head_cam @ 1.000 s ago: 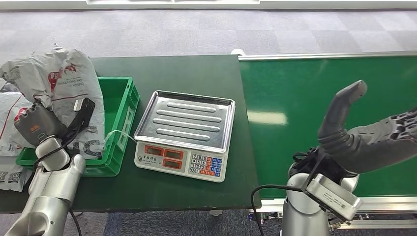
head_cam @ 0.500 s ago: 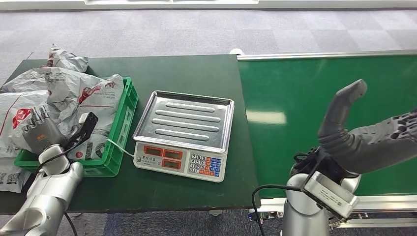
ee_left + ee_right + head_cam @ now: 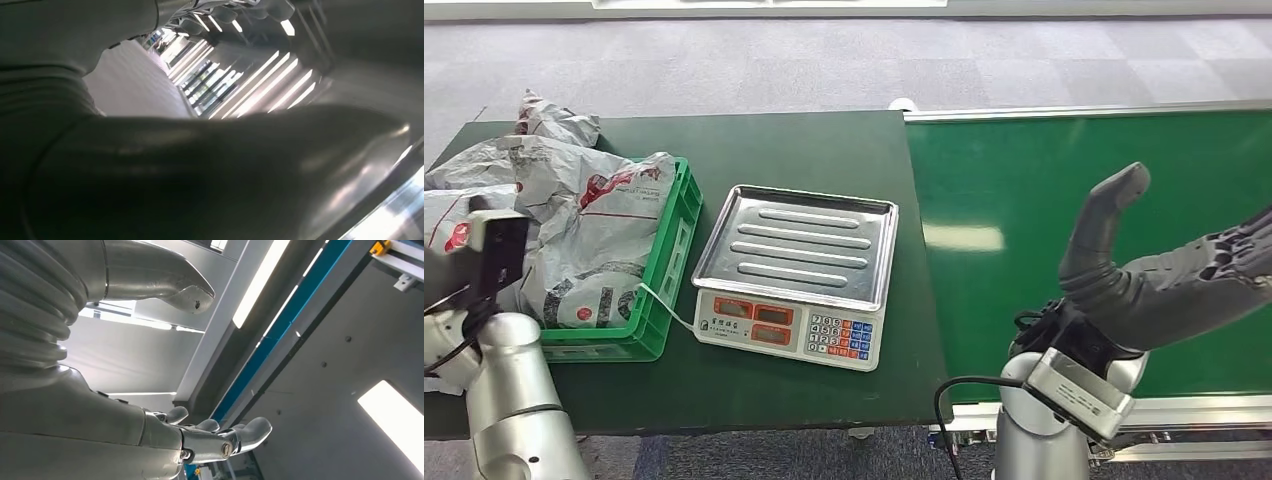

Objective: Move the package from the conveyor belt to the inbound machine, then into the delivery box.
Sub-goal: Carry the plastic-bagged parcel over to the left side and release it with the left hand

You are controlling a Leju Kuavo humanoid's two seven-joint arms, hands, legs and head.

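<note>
The grey plastic package with red print lies crumpled in the green delivery box at the table's left, and nothing touches it. My left hand is drawn back at the near left of the box, mostly hidden behind its wrist camera. In the left wrist view its thick thumb lies close to the lens with nothing in the hand. My right hand hovers over the green conveyor belt, thumb raised, fingers spread and holding nothing. The inbound machine, a scale with a bare steel tray, stands between box and belt.
More grey packages are heaped on the dark green table left of and behind the box. A white cable runs from the scale to the box. Grey carpet lies beyond the table.
The package, held upright over the box a second ago, has dropped flat into it. My left hand has let go and pulled back toward the near left. The right hand has barely moved.
</note>
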